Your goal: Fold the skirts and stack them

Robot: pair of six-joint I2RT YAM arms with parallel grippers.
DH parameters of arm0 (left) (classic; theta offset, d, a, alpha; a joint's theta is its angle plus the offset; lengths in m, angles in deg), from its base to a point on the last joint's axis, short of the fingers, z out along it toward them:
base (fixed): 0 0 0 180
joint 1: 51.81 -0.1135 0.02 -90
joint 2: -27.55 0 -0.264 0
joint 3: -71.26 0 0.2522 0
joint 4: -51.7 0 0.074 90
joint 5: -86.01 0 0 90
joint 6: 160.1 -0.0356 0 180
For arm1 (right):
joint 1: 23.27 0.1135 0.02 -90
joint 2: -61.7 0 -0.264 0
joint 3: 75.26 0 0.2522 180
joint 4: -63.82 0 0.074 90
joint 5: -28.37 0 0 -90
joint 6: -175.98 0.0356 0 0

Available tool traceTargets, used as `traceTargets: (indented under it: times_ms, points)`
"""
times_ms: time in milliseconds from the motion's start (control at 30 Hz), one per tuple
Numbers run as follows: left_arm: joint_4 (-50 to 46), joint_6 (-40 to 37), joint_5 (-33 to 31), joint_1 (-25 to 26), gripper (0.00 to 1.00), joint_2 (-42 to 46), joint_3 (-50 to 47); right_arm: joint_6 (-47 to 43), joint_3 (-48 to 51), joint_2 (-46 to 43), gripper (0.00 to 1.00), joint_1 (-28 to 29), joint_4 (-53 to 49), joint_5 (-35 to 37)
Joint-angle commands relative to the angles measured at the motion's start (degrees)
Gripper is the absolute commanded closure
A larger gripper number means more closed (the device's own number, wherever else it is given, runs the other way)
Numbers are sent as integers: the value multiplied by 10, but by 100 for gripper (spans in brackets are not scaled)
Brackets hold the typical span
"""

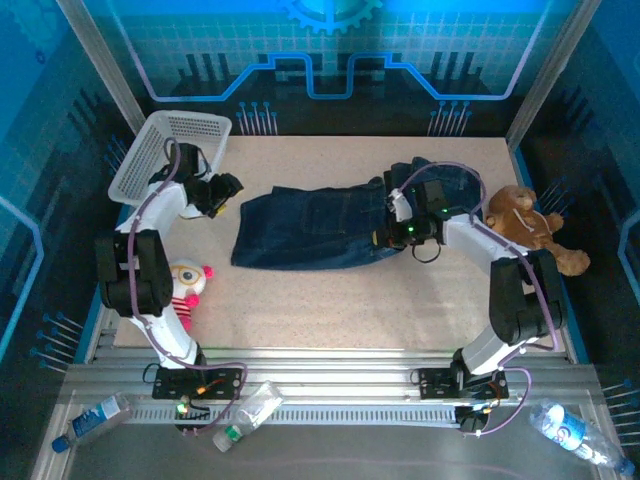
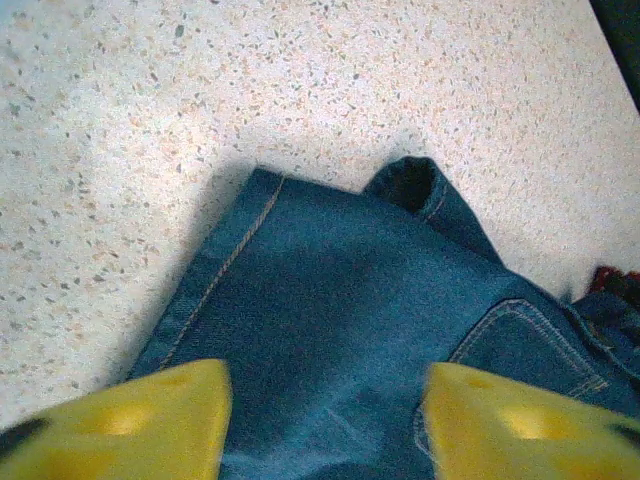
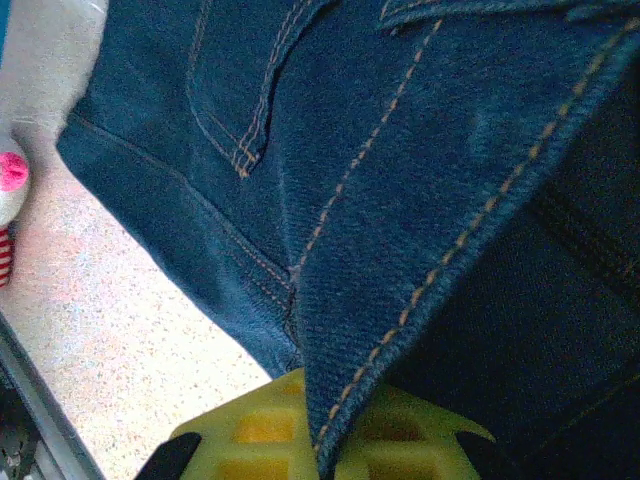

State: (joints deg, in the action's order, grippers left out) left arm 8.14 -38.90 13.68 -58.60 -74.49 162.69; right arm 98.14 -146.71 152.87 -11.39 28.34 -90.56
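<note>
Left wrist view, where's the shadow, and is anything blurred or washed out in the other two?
Left wrist: a soft shadow lies on the table beside the denim garment; the near yellow fingers are blurred. Right wrist: stitching sharp, plush toy washed out. Top external: blue cast, even light.
</note>
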Motion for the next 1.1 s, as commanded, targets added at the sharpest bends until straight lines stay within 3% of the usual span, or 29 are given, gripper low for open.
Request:
traceTargets:
  times_ms: [0, 100, 200, 400, 600, 733, 933, 1067]
  points:
    - [-40, -50, 13, -16, 22, 35, -27, 6, 24, -8, 100, -25, 11, -28]
    - [-35, -64, 15, -14, 22, 64, -84, 35, 25, 0, 100, -36, 10, -5]
    - [-17, -52, 22, -6, 32, 91, -151, 42, 17, 10, 100, -36, 5, 7]
    - [-8, -13, -5, 28, 36, 124, -251, 44, 7, 20, 100, -37, -6, 20]
    - [-13, 2, -53, 67, 42, 143, -302, 44, 6, 20, 100, -36, -8, 28]
    - [38, 3, -33, 68, 47, 136, -320, 48, 6, 23, 100, -37, -4, 27]
    - [74, -17, 0, 68, 65, 141, -328, 48, 7, 20, 100, -37, -3, 30]
    - [70, -30, -4, 68, 87, 150, -325, 46, 7, 18, 100, -37, 1, 22]
